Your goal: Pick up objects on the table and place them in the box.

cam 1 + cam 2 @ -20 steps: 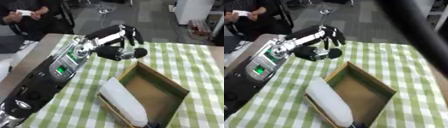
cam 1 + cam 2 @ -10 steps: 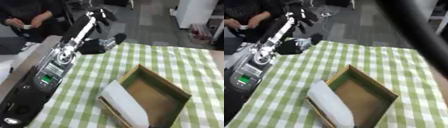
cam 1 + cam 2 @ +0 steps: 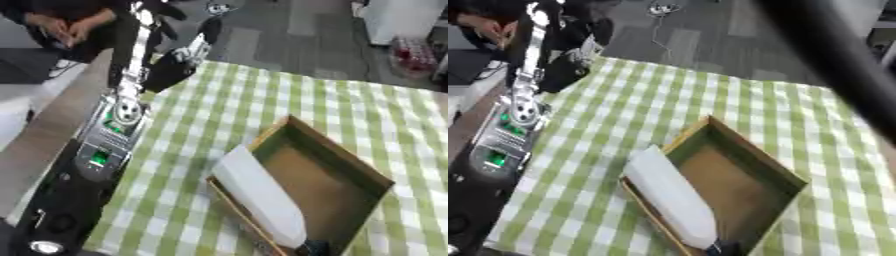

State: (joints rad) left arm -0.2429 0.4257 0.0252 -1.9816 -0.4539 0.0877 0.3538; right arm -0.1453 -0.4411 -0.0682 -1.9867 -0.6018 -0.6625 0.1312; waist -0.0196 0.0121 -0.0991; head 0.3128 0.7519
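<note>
The left hand (image 3: 179, 10) is reaching up past the far left edge of the table (image 3: 350, 115); whether its fingers are spread or curled, I cannot tell. The box (image 3: 302, 192) is lying well apart, to the right and nearer, with a white bottle (image 3: 258, 195) leaning on its left side.

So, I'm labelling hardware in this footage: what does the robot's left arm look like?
The left arm is mostly black with silver panels and a round silver joint. A small green-lit marking sits on the forearm. Its left hand at the far end is black with silver parts; blur hides finer detail. A dark bar crosses the right eye view's upper right.
</note>
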